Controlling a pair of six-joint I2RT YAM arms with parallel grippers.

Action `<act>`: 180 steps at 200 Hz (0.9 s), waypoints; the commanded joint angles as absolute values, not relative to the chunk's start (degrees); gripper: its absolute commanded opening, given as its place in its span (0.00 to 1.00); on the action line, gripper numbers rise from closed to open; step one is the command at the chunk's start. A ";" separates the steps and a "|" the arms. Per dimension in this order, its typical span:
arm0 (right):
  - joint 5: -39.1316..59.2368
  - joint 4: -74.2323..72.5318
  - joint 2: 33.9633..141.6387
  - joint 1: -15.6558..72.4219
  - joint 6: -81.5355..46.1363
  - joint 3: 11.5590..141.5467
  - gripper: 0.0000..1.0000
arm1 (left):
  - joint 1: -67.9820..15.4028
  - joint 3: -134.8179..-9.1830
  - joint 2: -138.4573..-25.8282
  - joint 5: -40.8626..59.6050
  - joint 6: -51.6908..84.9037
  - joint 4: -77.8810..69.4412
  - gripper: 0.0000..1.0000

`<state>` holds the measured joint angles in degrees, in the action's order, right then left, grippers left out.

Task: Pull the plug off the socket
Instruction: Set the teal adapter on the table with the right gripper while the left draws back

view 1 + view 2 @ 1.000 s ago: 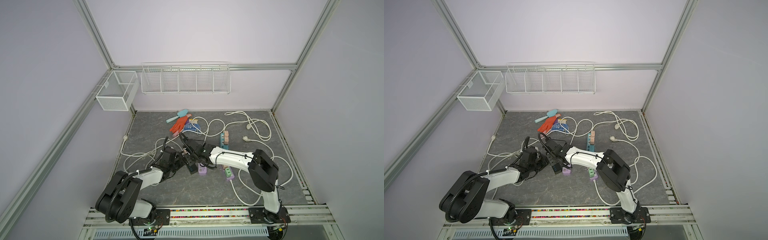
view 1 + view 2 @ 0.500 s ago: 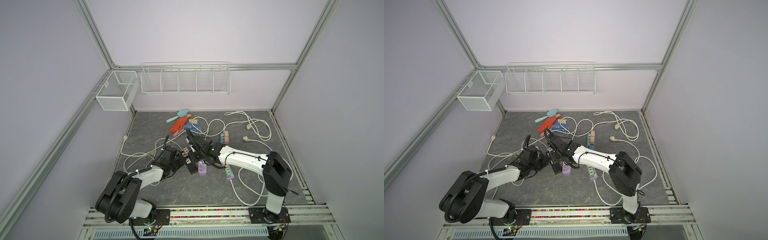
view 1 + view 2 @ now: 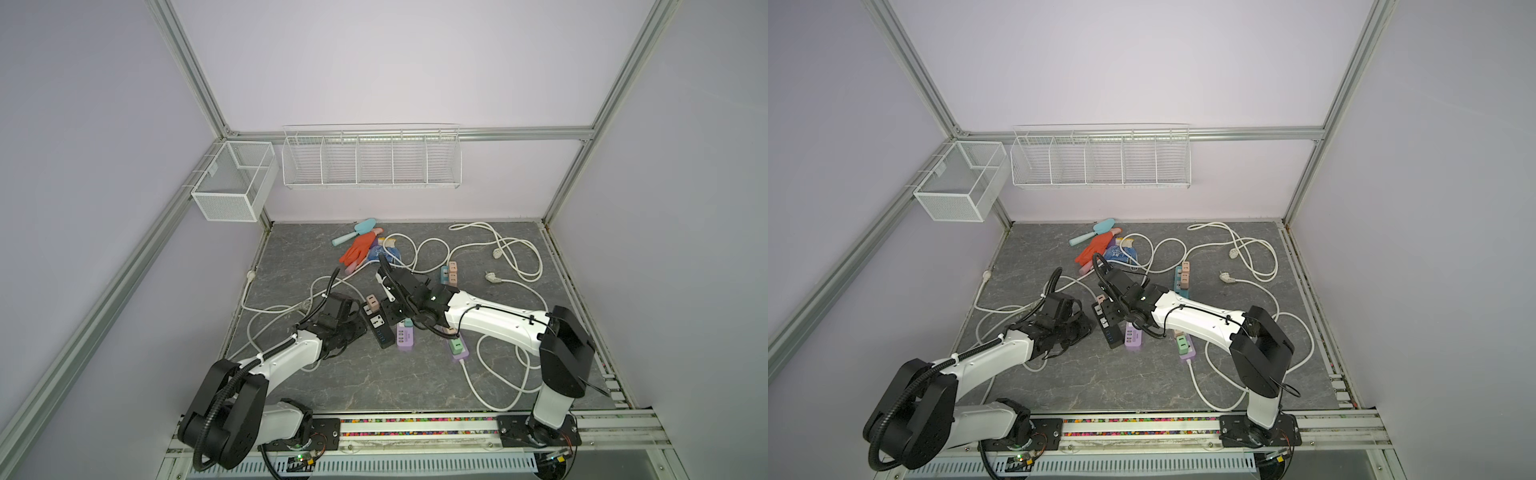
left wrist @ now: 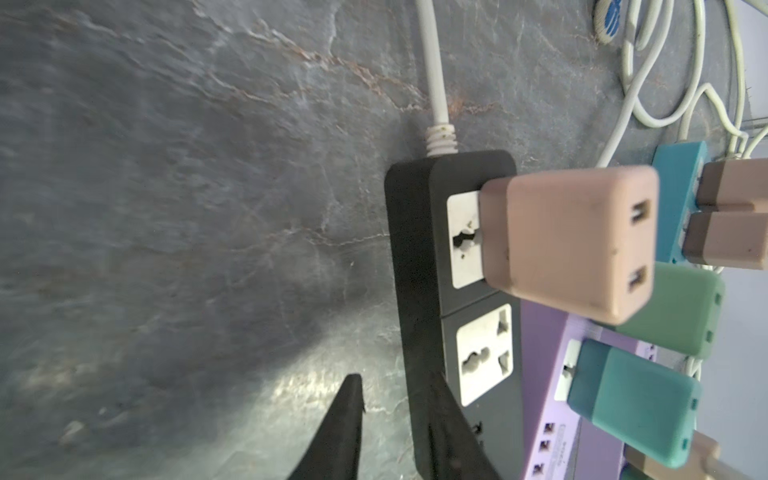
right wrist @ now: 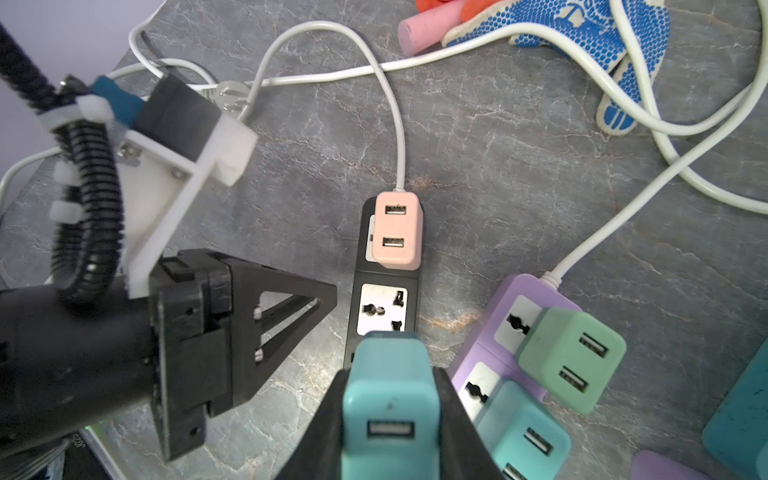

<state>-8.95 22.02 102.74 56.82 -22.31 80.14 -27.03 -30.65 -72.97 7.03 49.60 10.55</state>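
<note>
A black power strip (image 5: pixel 384 291) lies on the grey floor, seen in both top views (image 3: pixel 379 326) (image 3: pixel 1108 328). A pink plug (image 5: pixel 397 232) sits in its end socket (image 4: pixel 465 241). The middle socket (image 5: pixel 382 309) is bare. My right gripper (image 5: pixel 390 374) is shut on a teal plug (image 5: pixel 390 399), held above the strip's USB end; its prongs are hidden. My left gripper (image 4: pixel 394 376) is low beside the strip's long side, jaws a narrow gap apart with floor showing between them. One finger (image 4: pixel 444 419) lies close to the strip's side.
A purple strip (image 5: pixel 494 332) with a green plug (image 5: pixel 571 361) and another teal plug (image 5: pixel 523 432) lies right beside the black one. A teal strip (image 3: pixel 445 274), loose white cords (image 3: pixel 511 257), gloves (image 3: pixel 359 249) and wall baskets (image 3: pixel 370 160) lie farther back.
My right arm has swung toward the right and its gripper has drawn back from the black strip with the teal plug. The left jaws have parted slightly.
</note>
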 commanded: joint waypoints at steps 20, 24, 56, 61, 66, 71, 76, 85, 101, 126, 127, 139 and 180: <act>-8.30 22.67 99.14 57.37 -22.01 79.10 0.16 | -27.08 -32.88 -62.64 1.23 47.23 19.76 0.31; -8.45 22.75 99.11 57.54 -21.90 79.13 0.16 | -27.11 -32.71 -61.68 0.88 46.85 20.15 0.32; -6.03 21.77 99.71 58.36 -22.69 79.27 0.16 | -26.98 -31.74 -53.21 -3.21 45.10 24.15 0.36; -5.64 21.48 99.83 58.49 -22.99 79.27 0.16 | -26.98 -31.58 -52.03 -3.67 44.96 24.69 0.37; -5.18 21.06 99.98 58.75 -23.33 79.30 0.16 | -26.99 -31.53 -50.98 -4.14 44.76 25.44 0.37; -4.83 20.72 100.17 58.94 -23.52 79.36 0.16 | -26.98 -31.51 -49.93 -4.71 44.66 26.32 0.38; -4.39 20.38 100.40 59.19 -23.84 79.35 0.16 | -26.98 -31.55 -48.81 -5.35 44.48 27.22 0.38; -3.62 19.63 100.89 59.72 -24.40 79.27 0.16 | -27.02 -31.64 -47.10 -6.53 44.42 28.93 0.39; -2.13 17.60 101.71 60.53 -25.28 79.06 0.16 | -26.89 -31.42 -44.22 -7.99 44.56 31.26 0.40; 0.23 13.62 103.86 61.47 -27.99 78.73 0.16 | -26.89 -30.96 -40.39 -8.70 45.06 33.77 0.42; 0.38 13.44 103.96 61.50 -28.06 78.74 0.16 | -26.89 -30.95 -40.32 -8.70 45.03 33.89 0.42; 1.44 11.81 105.18 61.86 -28.87 79.11 0.16 | -26.94 -30.94 -39.18 -9.18 45.09 35.28 0.43; 2.02 7.66 110.12 62.36 -33.07 81.06 0.17 | -26.91 -31.03 -36.28 -10.83 45.21 38.94 0.45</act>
<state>0.58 12.71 107.26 62.00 -28.99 80.01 -27.03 -30.81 -38.09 -8.19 45.52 33.91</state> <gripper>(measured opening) 0.292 0.448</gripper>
